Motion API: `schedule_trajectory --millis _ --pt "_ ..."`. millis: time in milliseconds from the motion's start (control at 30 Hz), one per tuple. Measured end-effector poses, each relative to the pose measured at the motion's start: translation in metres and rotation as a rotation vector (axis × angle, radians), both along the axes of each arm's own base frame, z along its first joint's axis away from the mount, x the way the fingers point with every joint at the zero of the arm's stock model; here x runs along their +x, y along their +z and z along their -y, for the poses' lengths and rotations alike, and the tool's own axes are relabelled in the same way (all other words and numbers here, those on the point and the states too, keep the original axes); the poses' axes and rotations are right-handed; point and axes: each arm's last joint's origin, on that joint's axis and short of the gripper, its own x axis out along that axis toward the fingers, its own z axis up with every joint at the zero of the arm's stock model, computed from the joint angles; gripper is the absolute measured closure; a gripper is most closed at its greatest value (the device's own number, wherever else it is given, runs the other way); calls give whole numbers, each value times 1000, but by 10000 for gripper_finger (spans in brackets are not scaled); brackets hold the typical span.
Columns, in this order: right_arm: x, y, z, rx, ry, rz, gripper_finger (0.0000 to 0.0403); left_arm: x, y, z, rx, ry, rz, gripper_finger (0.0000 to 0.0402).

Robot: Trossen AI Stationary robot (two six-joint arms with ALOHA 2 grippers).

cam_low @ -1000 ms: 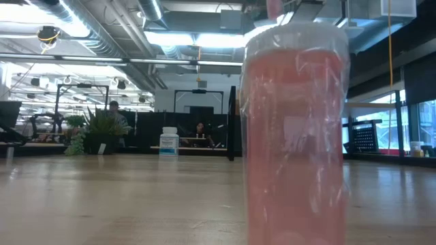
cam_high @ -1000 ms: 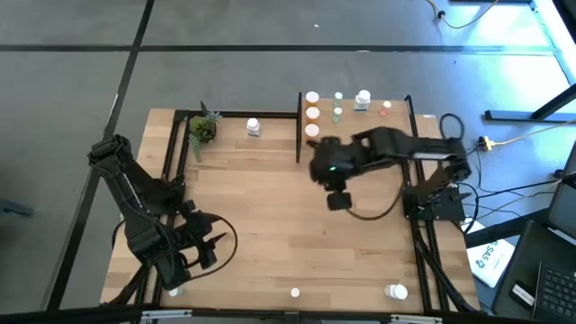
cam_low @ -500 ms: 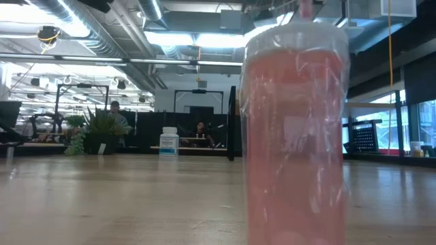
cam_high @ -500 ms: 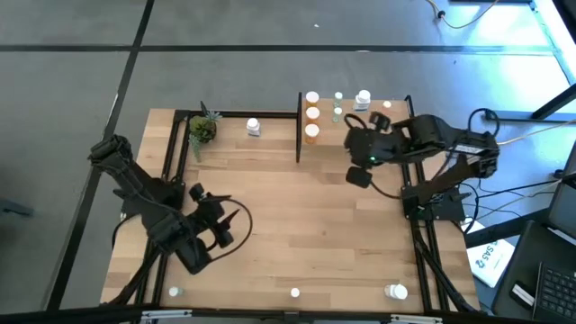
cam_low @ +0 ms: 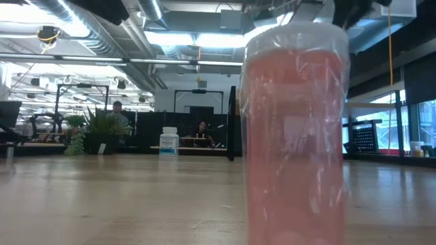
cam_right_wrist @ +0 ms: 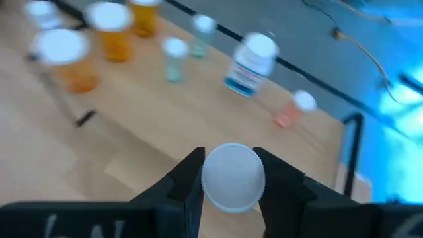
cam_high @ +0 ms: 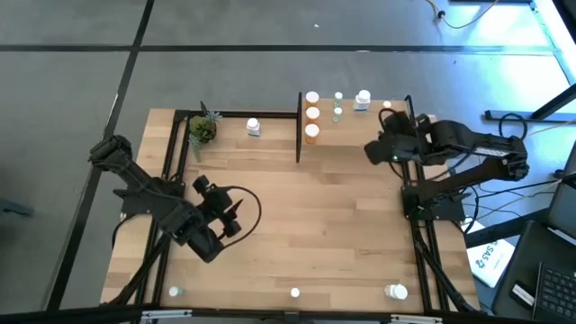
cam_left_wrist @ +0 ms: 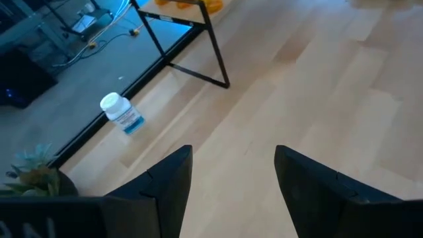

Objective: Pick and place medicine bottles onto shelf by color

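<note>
A grey floor (cam_high: 270, 36) with dark lines fills the top of the high view. Bright ceiling lights (cam_low: 184, 39) and pipes (cam_low: 102, 30) show upper left in the low view.

Even, diffuse light fills the high view; the wooden surface (cam_high: 297, 216) is bright and casts only faint, soft shadows under the arms, while a cyan glow spills in at the far right corner. In the low view, ceiling light strips (cam_low: 177, 39) blow out to white and backlight the pinkish bottle (cam_low: 295, 136) standing close to the lens, which is soft and out of focus, with glare streaks on its wrapping; the room behind is sharper. The left wrist view is dim and blue-tinged, with a hazy white bottle (cam_left_wrist: 121, 114). The right wrist view is blurred throughout: the shelf (cam_right_wrist: 165, 112) bottles smear, and the white cap (cam_right_wrist: 232, 176) glows overexposed.
</note>
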Motion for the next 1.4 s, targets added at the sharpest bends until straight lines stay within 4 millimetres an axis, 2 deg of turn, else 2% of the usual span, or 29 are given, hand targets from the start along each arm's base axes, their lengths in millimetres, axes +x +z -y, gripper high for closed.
schedule_trajectory --millis 267,733,933,1400 --pt "-7 -25 38 22 -268 -13 282 5 -1 -9 -30 38 -27 193" --pt "3 -76 91 75 -421 84 282 13 2 -21 86 68 -8 193" --pt "-2 -89 101 97 -464 78 282 14 1 -24 83 79 -18 193" --pt "-10 -93 111 59 -538 60 282 15 1 -25 81 83 -19 193"
